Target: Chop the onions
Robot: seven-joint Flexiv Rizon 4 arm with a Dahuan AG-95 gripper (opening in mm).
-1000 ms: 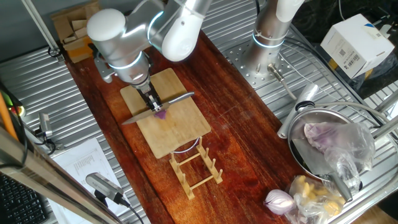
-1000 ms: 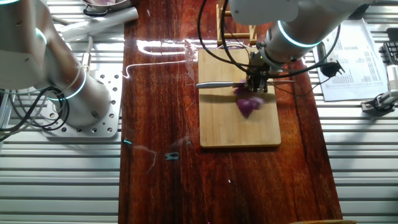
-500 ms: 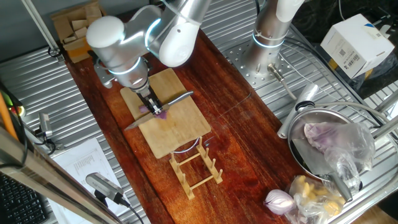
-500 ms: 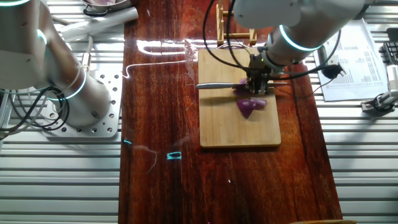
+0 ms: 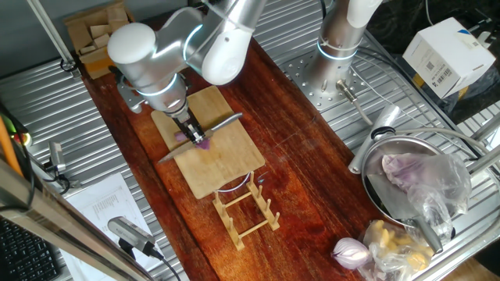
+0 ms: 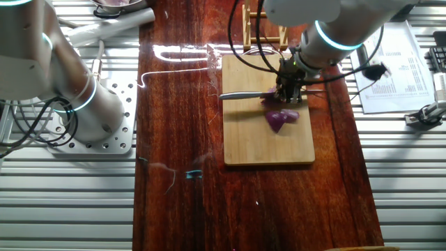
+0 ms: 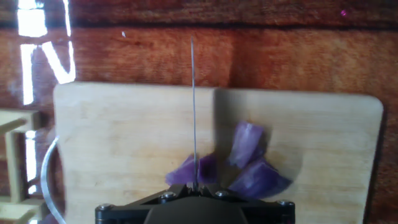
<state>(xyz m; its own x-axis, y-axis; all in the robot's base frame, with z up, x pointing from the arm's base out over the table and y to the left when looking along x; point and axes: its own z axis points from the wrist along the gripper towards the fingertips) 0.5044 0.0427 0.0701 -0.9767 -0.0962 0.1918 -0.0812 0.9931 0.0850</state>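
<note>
Purple onions (image 7: 249,163) in pieces on board (image 6: 245,136) | fingers (image 6: 288,95) clamped on knife (image 6: 245,95) | blade edge-on over pieces

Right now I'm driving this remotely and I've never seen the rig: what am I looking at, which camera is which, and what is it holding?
It is two robot arms at a table. Two fixed cameras watch from different sides; the third sits on the hand, looking along the blade. The tool is shut on a knife, whose thin edge runs straight ahead in the hand view. Below lies a wooden cutting board with purple onion pieces on it, some on each side of the blade. Beside the board stands a small wooden rack. A metal bowl holds a plastic-wrapped lump.
</note>
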